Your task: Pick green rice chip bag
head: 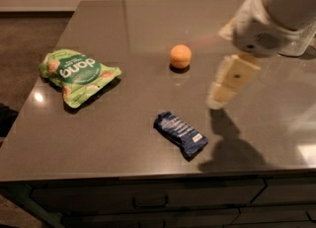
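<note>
The green rice chip bag [78, 75] lies flat at the left side of the dark countertop [123, 29]. It is a light-green pouch with a dark green oval, white letters and tan chip pictures. My gripper [219, 96] hangs from the white arm [269, 22] over the right half of the counter. It points down and to the left, above the surface. It is far to the right of the bag, holds nothing that I can see, and casts a shadow on the counter in front of it.
An orange round fruit [180, 56] sits mid-counter, between bag and gripper. A dark blue wrapped bar [180, 133] lies near the front edge, just left of the gripper. Drawer fronts [148, 200] run below the front edge. The floor drops away at left.
</note>
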You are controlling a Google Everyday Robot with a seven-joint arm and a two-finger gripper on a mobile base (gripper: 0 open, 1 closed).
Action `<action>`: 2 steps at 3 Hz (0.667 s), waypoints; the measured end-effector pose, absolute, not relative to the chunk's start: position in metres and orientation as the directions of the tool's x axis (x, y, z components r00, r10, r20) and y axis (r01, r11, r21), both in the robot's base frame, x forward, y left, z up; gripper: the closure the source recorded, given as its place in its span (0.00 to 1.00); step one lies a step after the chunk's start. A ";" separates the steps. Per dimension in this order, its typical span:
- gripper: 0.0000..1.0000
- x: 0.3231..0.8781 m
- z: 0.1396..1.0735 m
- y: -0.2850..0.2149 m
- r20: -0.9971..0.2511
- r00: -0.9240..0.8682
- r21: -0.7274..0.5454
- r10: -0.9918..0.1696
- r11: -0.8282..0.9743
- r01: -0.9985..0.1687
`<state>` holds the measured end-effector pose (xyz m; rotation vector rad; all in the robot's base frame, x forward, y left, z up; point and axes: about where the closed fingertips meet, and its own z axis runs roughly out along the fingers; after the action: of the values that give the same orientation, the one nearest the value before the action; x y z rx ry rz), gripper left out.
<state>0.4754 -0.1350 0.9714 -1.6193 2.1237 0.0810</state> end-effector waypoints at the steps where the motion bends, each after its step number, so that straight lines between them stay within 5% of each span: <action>1: 0.00 0.496 0.965 -0.094 -0.439 -0.200 -0.217 -0.876 0.320 -0.922; 2: 0.00 0.530 0.955 -0.052 -0.478 -0.225 -0.202 -0.849 0.356 -0.913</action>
<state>0.5297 -0.0523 0.9549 -1.5266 2.1104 0.1637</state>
